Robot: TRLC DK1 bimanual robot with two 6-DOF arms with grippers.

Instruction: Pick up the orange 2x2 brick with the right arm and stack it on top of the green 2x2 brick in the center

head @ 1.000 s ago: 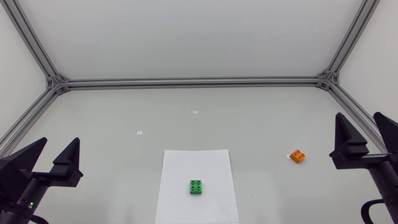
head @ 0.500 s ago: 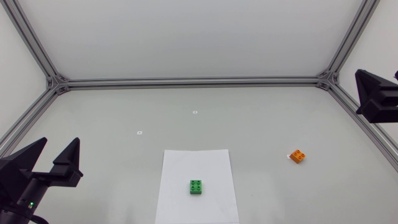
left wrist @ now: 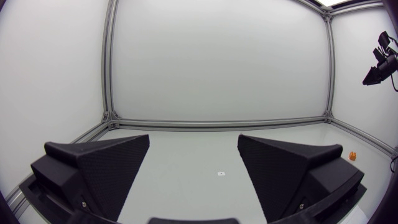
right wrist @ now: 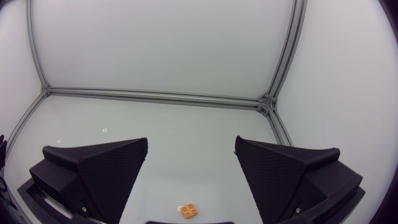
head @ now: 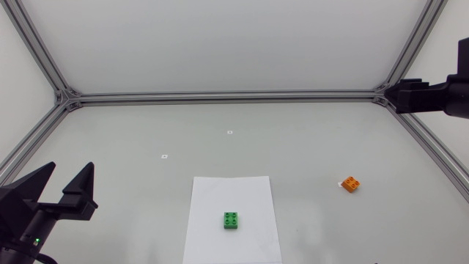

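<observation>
Small orange 2x2 studded plastic brick [head: 351, 184] is lying studs-up on the pale grey bench [head: 293, 147]. It is sitting well to the right of the white paper sheet [head: 220, 192] that is carrying the green 2x2 studded plastic brick [head: 231, 220], and it is turned at an angle to the bench edges. Right gripper [right wrist: 191, 142] is hanging high over the bench's right side. Its fingers are standing wide apart with nothing between them, and the orange brick is showing far below it. Left gripper [head: 71, 170] is resting at the near left, fingers likewise spread and empty. Judgement: the brick is looking rigid, very light and smooth-walled, not fragile, so a firm squeeze should be fine. Being so light, it is likely to skid if one finger arrives first. Best hold is probably on two opposite flat side walls, wrist rotated to match the brick's skew, keeping the underside free for seating on the green studs.
</observation>
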